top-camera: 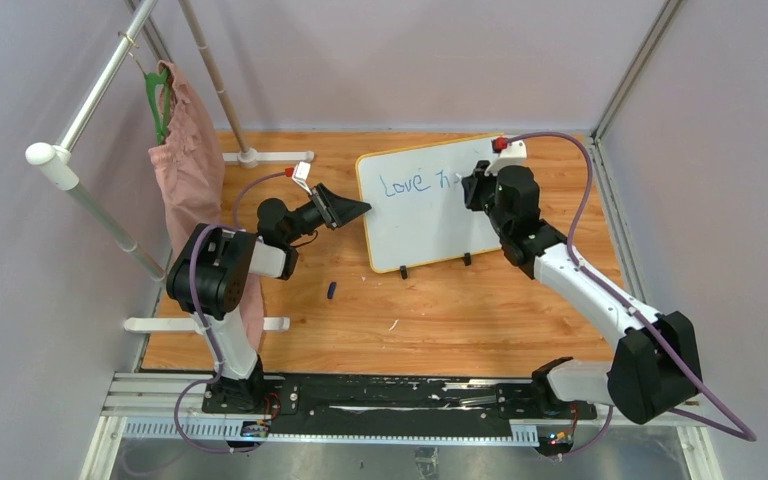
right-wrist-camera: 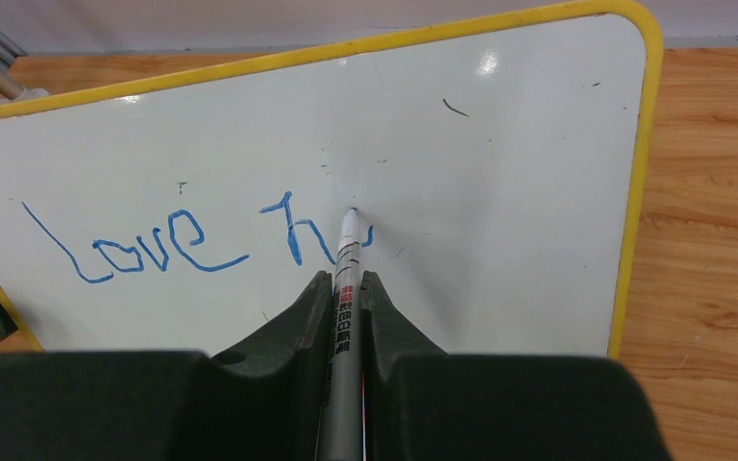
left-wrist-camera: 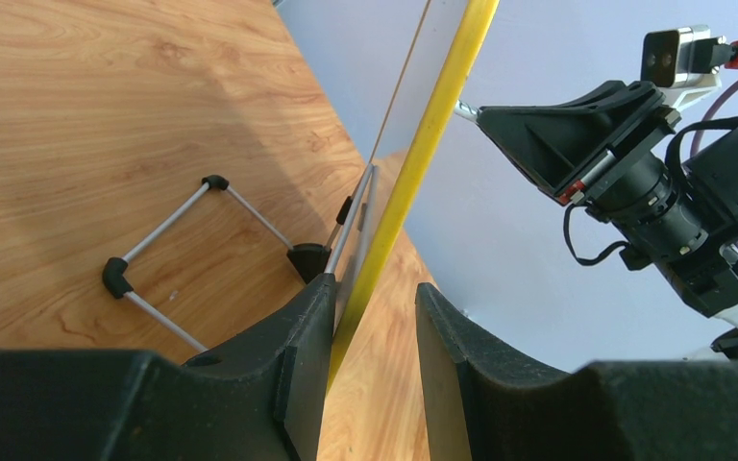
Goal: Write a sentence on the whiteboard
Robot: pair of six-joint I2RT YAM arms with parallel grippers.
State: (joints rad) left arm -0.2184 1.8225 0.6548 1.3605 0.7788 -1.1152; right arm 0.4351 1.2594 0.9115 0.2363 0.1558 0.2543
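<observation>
The whiteboard (top-camera: 420, 215) stands tilted on the wooden table, with a yellow rim and two black feet. The sentence (top-camera: 405, 184) reads "Love h" in blue, with a further stroke begun; it also shows in the right wrist view (right-wrist-camera: 154, 245). My right gripper (top-camera: 475, 185) is shut on a grey marker (right-wrist-camera: 346, 279), its tip touching the board (right-wrist-camera: 500, 144) just right of the "h". My left gripper (top-camera: 355, 210) is open at the board's left edge. In the left wrist view the yellow rim (left-wrist-camera: 413, 163) runs between the jaws of this gripper (left-wrist-camera: 375, 298), against the left finger and clear of the right one.
A small blue cap (top-camera: 331, 290) lies on the table in front of the board. A pink garment hangs from a white pole rack (top-camera: 90, 100) at the left. The board's wire stand (left-wrist-camera: 183, 250) sits behind it. Grey walls enclose the table.
</observation>
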